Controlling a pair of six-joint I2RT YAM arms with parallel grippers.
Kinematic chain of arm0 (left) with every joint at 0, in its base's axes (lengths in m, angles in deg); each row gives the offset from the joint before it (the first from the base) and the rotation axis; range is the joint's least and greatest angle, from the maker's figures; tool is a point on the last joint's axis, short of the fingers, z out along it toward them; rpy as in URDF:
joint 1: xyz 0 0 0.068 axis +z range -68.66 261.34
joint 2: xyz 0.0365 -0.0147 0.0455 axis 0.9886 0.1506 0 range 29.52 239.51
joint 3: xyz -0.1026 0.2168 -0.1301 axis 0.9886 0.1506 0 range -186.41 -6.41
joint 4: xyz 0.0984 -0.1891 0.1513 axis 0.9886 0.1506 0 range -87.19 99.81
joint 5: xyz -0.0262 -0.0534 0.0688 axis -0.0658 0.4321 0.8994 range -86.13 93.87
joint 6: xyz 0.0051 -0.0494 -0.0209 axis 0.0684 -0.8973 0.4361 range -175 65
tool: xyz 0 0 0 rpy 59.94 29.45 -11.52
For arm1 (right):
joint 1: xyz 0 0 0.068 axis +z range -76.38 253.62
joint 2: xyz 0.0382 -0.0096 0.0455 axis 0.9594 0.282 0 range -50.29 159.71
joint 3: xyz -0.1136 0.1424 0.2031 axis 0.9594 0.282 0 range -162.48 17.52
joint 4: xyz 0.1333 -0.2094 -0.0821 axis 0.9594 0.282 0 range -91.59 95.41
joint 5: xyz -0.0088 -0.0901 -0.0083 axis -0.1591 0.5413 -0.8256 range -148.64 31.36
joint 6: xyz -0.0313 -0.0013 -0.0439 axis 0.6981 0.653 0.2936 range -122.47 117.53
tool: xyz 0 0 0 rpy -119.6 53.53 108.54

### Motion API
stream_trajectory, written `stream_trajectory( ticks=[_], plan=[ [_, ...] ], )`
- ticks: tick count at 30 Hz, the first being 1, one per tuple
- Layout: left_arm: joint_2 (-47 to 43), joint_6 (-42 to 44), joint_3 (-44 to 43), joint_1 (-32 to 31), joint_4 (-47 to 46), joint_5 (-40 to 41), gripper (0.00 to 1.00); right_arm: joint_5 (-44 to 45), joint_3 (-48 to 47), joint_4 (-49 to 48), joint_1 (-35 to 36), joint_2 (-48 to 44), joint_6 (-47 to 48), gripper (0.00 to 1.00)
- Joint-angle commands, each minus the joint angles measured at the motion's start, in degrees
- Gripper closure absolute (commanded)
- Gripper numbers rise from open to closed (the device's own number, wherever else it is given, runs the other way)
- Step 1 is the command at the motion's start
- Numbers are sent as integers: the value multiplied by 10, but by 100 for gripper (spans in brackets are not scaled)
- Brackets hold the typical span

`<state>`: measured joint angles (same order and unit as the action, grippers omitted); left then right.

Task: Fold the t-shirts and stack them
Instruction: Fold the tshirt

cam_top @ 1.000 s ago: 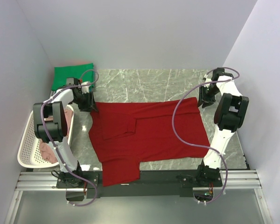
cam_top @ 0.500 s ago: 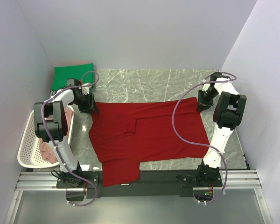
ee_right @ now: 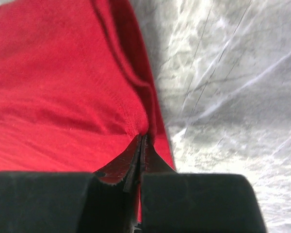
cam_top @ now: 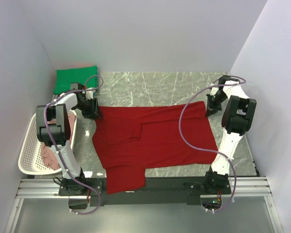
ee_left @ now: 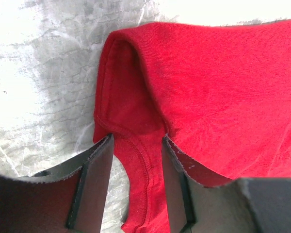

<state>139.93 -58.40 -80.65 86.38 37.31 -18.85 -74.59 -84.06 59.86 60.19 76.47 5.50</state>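
At 2 o'clock, right gripper (cam_top: 212,109) pinches limp dark red t-shirt (cam_top: 155,141) hem; left gripper (cam_top: 93,112), jaws apart, straddles 10 o'clock corner.

The overhead view is lit softly and evenly from above, sharp from near to far, with faint shadows beside the arms and a mild sheen on the marble table (cam_top: 155,85). In the left wrist view the far table burns out to white glare, while the dark red t-shirt (ee_left: 223,87) shows crisp weave and the left fingers (ee_left: 92,184) sit dark and soft. In the right wrist view the right fingers (ee_right: 121,172) blur into black near the lens — the table on the right is hazy.
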Motion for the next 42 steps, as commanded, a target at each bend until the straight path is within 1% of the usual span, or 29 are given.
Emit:
stream_trajectory(
  ticks=[1, 10, 15, 20, 21, 22, 25, 26, 27, 31, 32, 33, 35, 36, 38, 39, 41, 42],
  plan=[
    [-3, 12, -4, 1, -8, 9, 51, -15, 13, 24, -4, -58, 0, 100],
    [0, 16, -11, 1, -6, 21, 51, 7, 74, 10, -6, -87, 6, 100],
    [-3, 16, -12, 1, -5, 25, 51, 28, 68, 9, -19, -83, 13, 100],
    [-3, 16, -13, 2, -6, 15, 51, 26, 64, 3, -26, -73, 14, 100],
    [-3, 16, -14, 3, -7, 8, 52, 24, 66, 3, -26, -68, 13, 100],
    [-12, 18, -11, 5, -12, -18, 52, 21, 73, -2, -26, -64, 12, 100],
    [-50, 28, 1, 8, -32, -40, 51, 19, 86, -12, -23, -60, 11, 100],
    [-58, 28, 3, 8, -33, -58, 51, 17, 86, -13, -23, -59, 9, 100],
    [-65, 51, 4, 8, -32, -66, 50, 17, 88, -16, -23, -57, 8, 100],
    [-90, 81, 11, 5, 2, -125, 50, 11, 72, -16, -21, -52, 5, 100],
    [-92, 90, 15, 2, 25, -141, 50, 9, 68, -12, -20, -47, 5, 100],
    [-115, 129, 42, -21, 45, -144, 50, 8, 55, -10, -20, -42, 6, 100],
    [-127, 150, 57, -42, 55, -139, 49, 12, 53, -11, -19, -41, 6, 100],
    [-134, 153, 59, -73, 56, -138, 50, 13, 52, -10, -19, -39, 7, 100],
    [-139, 154, 56, -103, 44, -130, 51, 15, 46, -7, -19, -34, 9, 100],
    [-139, 154, 52, -137, 35, -125, 52, 15, 45, -6, -19, -33, 10, 100],
    [-128, 154, 30, -173, 15, -104, 53, 15, 40, -6, -19, -29, 12, 100],
    [-122, 153, 19, -208, 8, -95, 54, 14, 39, -4, -19, -29, 10, 100]
  ],
)
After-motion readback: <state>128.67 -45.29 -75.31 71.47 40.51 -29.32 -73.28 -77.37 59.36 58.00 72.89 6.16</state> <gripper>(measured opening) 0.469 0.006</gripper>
